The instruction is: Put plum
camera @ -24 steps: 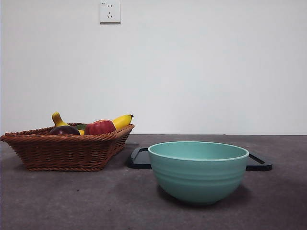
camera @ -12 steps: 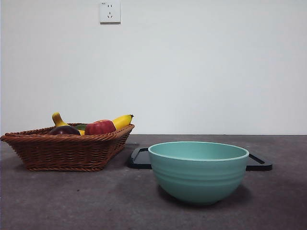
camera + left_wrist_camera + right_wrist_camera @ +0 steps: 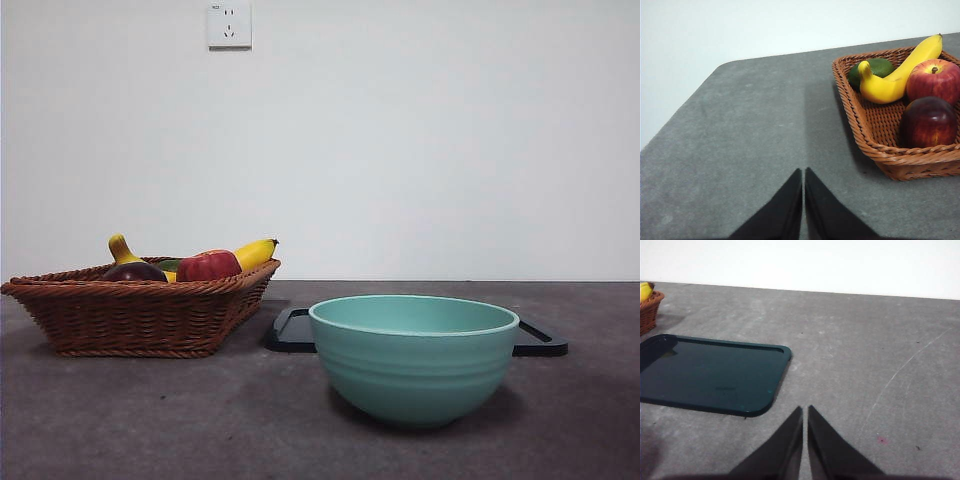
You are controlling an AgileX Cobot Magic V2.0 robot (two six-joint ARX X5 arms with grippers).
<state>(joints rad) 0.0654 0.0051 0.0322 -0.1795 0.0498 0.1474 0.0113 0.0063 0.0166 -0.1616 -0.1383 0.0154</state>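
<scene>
The plum point(image 3: 929, 122), dark maroon and glossy, lies in a brown wicker basket point(image 3: 875, 145) beside a red apple point(image 3: 934, 80), a banana point(image 3: 895, 75) and a green fruit point(image 3: 879, 67). In the front view the plum point(image 3: 134, 272) peeks over the basket's rim point(image 3: 140, 315) at the left. My left gripper point(image 3: 803, 172) is shut and empty over bare table, apart from the basket. My right gripper point(image 3: 805, 410) is shut and empty near a dark tray point(image 3: 710, 372). Neither arm shows in the front view.
A teal bowl point(image 3: 413, 358) stands in the front middle, with the dark tray point(image 3: 290, 332) behind it. The grey table's edge and a white wall lie beyond. A wall socket point(image 3: 229, 24) is high on the wall.
</scene>
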